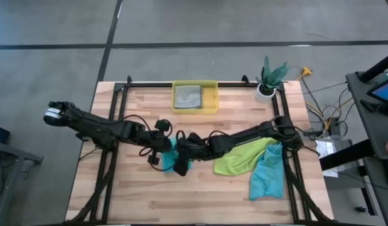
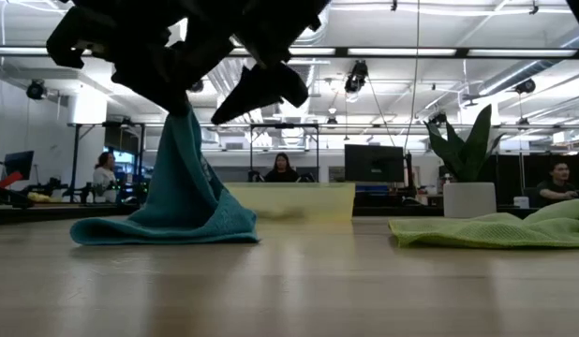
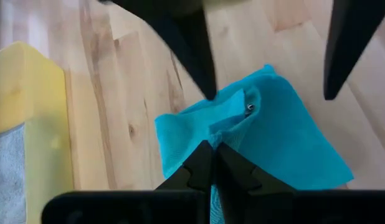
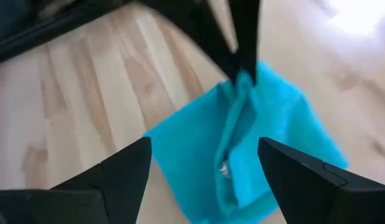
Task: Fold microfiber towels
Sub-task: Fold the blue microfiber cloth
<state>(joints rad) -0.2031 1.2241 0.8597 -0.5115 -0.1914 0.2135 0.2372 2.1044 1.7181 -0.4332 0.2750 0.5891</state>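
Wooden table point(image 1: 144, 194), mid-fold step. Left gripper point(image 3: 211, 152) jaws clamped on teal towel point(image 3: 286, 143) corner, lifting it at table centre, lower edge resting on wood. Right gripper point(image 4: 202, 165) jaws wide, just above towel. Next, likely: right pinches opposite corner, then both lay flat.

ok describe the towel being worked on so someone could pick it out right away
Start at the yellow bin on the table's far edge and come straight toward the near edge, to where the two arms meet. The teal towel hangs there, pinched shut in the left gripper, its lower part draped on the wood, with the right gripper open around it. The other teal towel lies flat beside the lime green towel.
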